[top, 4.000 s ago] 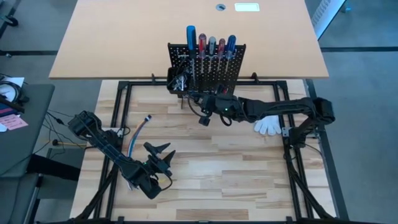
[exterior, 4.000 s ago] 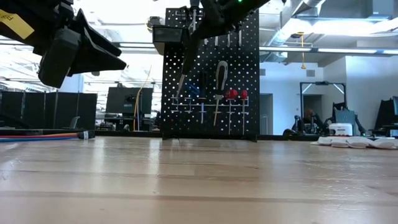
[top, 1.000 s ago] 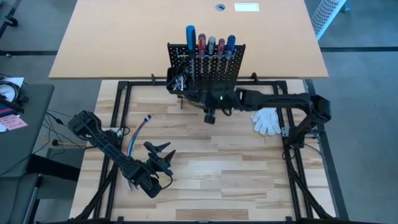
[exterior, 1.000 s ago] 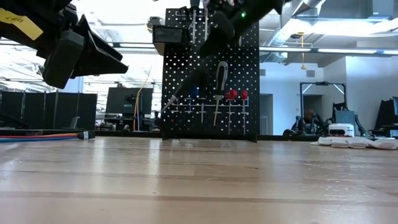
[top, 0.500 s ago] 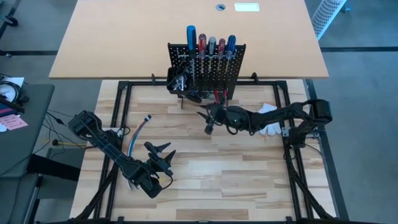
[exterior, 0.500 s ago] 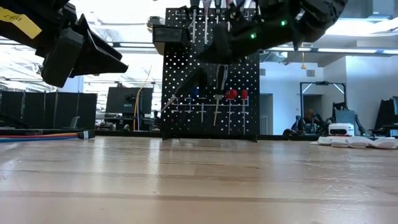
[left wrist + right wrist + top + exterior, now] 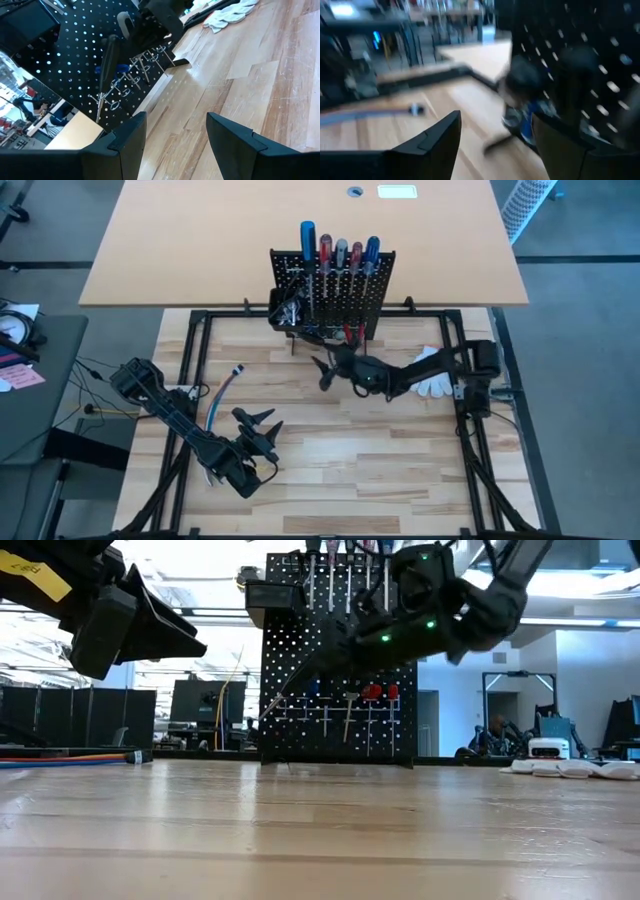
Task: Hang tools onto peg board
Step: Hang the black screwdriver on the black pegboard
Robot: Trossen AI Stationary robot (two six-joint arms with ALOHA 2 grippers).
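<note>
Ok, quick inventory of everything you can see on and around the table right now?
peg board: one, black, upright at the table's far edge.
screwdrivers: five, blue, red and grey handles, standing in the board's top rail.
box bin: one, black, on the board's left side.
white glove: one, on the table under the right arm.
cable: one, blue, near the left arm.
left gripper: fingers open, waiting at the near left.
right gripper: fingers open, empty, just before the board.
</note>
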